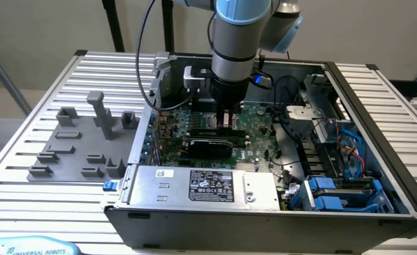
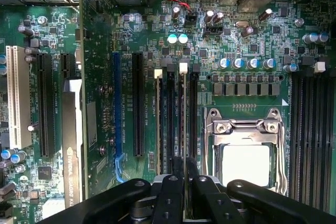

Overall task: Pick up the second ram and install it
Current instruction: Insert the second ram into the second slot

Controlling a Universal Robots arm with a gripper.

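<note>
Over the motherboard (image 2: 252,51), hand (image 2: 184,182) pinches the second ram (image 2: 184,124).

"UNIVERSAL ROBOTS" — on the pale blue robot base (image 1: 31,247) (other labels unreadable).

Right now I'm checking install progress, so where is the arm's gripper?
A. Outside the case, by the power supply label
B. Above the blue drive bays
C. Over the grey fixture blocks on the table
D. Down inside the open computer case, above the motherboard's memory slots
D: the gripper reaches into the open computer case over the motherboard, jaws shut on the second ram standing edge-on along the memory slots.
</note>
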